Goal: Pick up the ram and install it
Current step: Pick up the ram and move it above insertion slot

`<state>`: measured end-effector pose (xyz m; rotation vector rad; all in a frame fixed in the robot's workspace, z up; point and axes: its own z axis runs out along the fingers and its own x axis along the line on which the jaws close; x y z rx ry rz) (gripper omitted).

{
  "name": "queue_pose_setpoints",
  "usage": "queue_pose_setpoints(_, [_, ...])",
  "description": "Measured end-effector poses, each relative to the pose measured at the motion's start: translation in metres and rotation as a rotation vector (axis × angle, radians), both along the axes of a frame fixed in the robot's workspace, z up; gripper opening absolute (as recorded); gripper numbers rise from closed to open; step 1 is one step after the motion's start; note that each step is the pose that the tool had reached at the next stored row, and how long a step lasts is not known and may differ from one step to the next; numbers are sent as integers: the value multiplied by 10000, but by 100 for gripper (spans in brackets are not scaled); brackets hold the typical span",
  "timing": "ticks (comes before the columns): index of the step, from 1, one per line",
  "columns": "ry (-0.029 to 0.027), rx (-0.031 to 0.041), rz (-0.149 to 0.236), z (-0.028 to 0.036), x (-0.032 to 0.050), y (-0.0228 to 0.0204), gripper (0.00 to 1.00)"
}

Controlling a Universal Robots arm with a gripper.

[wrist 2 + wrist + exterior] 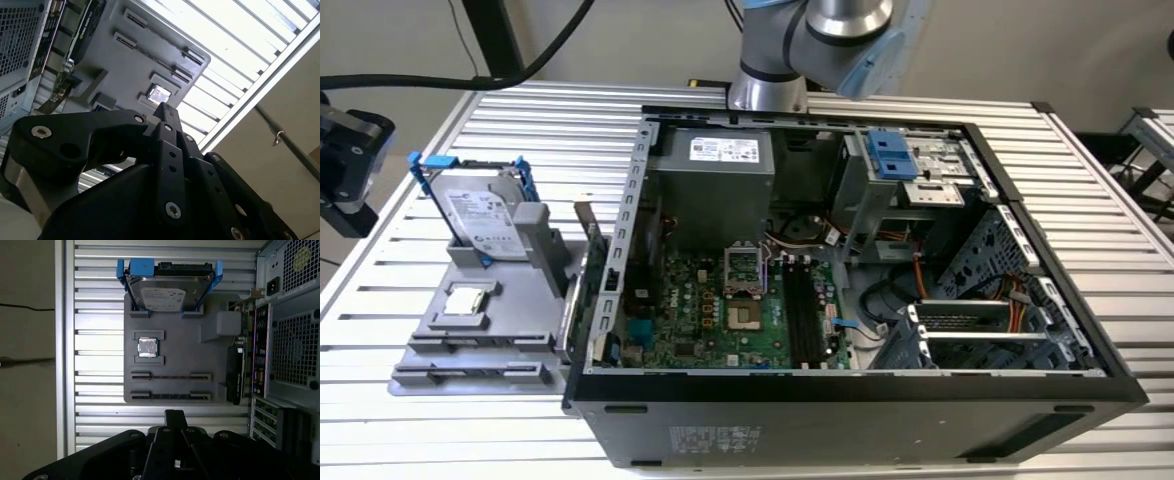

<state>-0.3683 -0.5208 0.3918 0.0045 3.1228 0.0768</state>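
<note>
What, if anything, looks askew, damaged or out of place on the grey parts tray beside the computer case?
Nothing stands out. The hard drive sits evenly in its holder, and the processor chip lies flat in its pocket on the grey tray.

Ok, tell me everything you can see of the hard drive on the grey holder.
The hard drive is a silver metal-looking box with a white label on its face and blue plastic rails along both sides. It stands tilted on edge in a cradle at one end of the grey holder, on the exterior view's left of the open computer case. Nothing else touches it.
</note>
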Motion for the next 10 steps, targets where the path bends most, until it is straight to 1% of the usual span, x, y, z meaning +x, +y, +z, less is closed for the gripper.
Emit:
queue_pose_setpoints(3, [-1,0,42,0,0,0,0])
queue_pose_setpoints(5, [1,-1,165,0,-1,0,0])
queue_pose_setpoints(6, [0,-1,342,0,-1,0,0])
queue_pose_setpoints(10, [-1,1,752,-1,-1,0,0])
